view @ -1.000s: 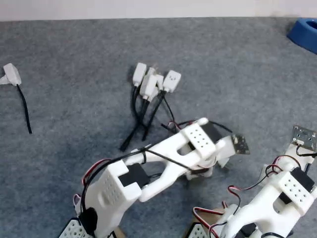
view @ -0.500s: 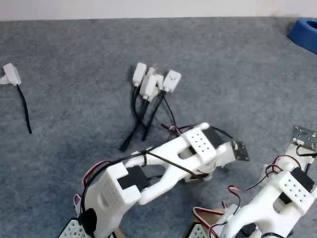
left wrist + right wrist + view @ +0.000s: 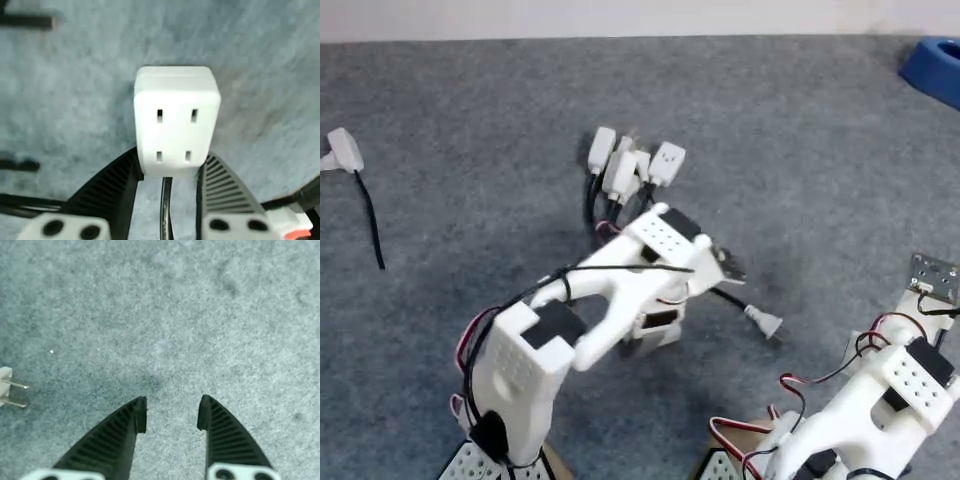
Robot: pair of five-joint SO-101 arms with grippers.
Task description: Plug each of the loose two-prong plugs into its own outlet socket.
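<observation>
My left gripper (image 3: 170, 161) is shut on a white outlet socket (image 3: 176, 120) with two pairs of slots facing the camera; its black cord runs back between the fingers. In the high view the left arm (image 3: 620, 285) lies over the middle of the carpet and hides that gripper. A loose two-prong plug (image 3: 765, 322) on a black cord lies just right of the arm; its prongs (image 3: 10, 392) show in the right wrist view. A cluster of white sockets and plugs (image 3: 632, 160) lies beyond the arm. Another white plug (image 3: 342, 150) lies far left. My right gripper (image 3: 172, 407) hangs open over bare carpet.
Grey carpet (image 3: 820, 150) covers the table. A blue container (image 3: 935, 65) sits at the far right corner. The right arm (image 3: 880, 400) stays at the near right edge. Black cords (image 3: 600, 240) trail from the cluster towards the left arm.
The left arm has swung left and towards the cluster of sockets. The two-prong plug on its cord now lies uncovered to its right. The right arm has not moved.
</observation>
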